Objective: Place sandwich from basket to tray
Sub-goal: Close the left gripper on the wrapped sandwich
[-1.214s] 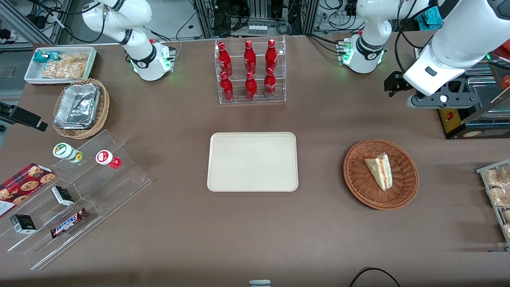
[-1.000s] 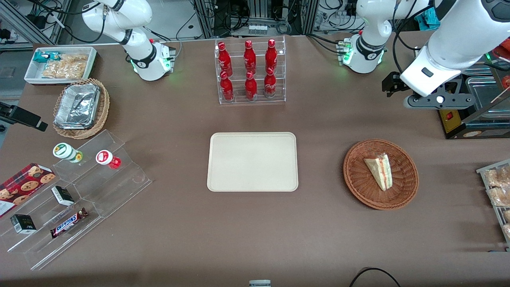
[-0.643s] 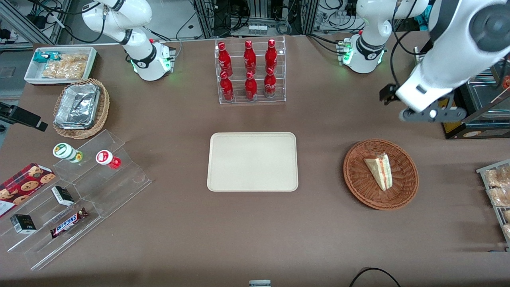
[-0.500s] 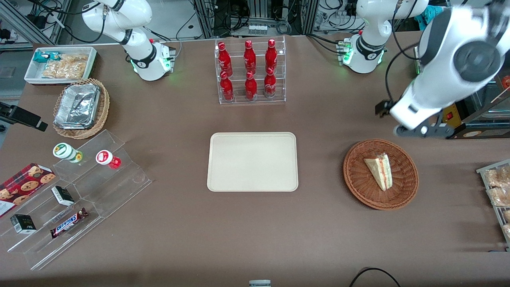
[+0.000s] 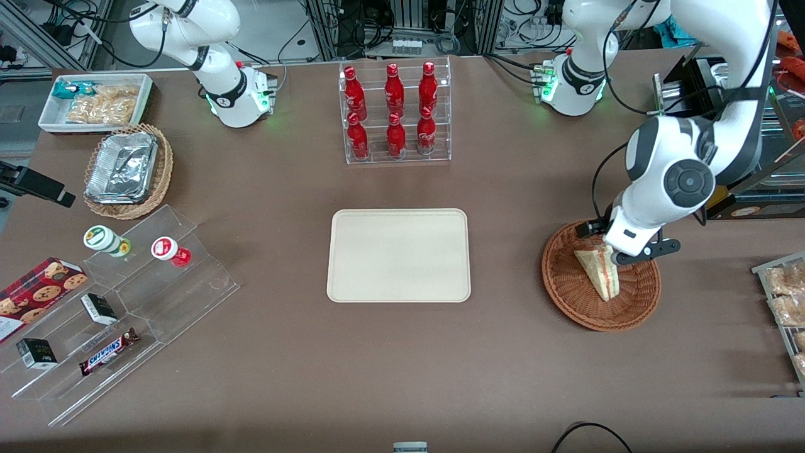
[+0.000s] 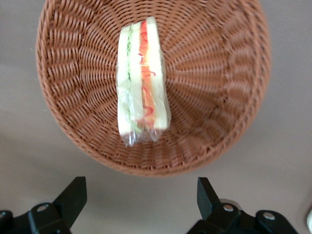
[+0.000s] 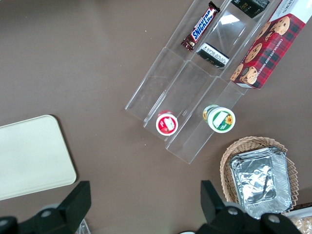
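Note:
The sandwich, a clear-wrapped pale wedge with red and green filling stripes, lies in the round reddish-brown wicker basket toward the working arm's end of the table. My left gripper hangs above the basket's rim, on the side farther from the front camera, over the sandwich's wide end. In the left wrist view the gripper is open and holds nothing. It stands over bare table just outside the basket, with the sandwich a short way ahead. The cream tray lies flat at the table's middle.
A clear rack of red bottles stands farther from the camera than the tray. Acrylic steps with snacks, a wicker basket of foil trays and a white bin sit toward the parked arm's end. A black appliance and a wire rack of pastries flank the basket.
My left arm has swung down from high beside the black appliance and come nearer the camera, until the gripper hangs over the basket's rim. The sandwich has not moved.

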Controlling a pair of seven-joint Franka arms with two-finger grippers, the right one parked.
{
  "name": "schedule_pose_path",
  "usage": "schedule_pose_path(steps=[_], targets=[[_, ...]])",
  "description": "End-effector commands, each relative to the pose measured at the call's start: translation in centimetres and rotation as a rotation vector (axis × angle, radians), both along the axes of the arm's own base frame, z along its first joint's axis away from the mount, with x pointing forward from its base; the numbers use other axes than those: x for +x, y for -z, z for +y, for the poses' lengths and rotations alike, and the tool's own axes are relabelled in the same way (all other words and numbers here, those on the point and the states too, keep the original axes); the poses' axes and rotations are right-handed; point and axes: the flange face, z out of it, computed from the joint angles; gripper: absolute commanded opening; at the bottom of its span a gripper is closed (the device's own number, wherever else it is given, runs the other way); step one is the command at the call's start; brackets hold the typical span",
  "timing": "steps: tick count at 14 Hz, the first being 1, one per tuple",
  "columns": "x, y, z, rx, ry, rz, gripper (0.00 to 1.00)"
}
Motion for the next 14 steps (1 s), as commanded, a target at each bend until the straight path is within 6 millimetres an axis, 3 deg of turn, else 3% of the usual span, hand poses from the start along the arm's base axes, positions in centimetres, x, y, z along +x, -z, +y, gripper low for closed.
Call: schedule_pose_path(steps=[1,3,7,8,9,10,11,14], targets=[[0.9,2.7,1.0,-0.002,-0.100,-0.022,1.00],[1.5,4.0,2.7,-0.015,-0.159,-0.034,1.00],[2.0,7.4,2.5,-0.025,-0.249,-0.056,1.00],[2.2,8.3,2.4,-0.028,-0.261,-0.061,0.95],[2.5,8.3,2.4,-0.028,-0.279,-0.063,0.43],[2.6,8.2,2.7,-0.027,-0.296,-0.064,0.23],[2.9,7.9,2.9,-0.028,-0.300,-0.072,0.15],[3.5,6.9,2.7,-0.024,-0.280,-0.073,0.09]])
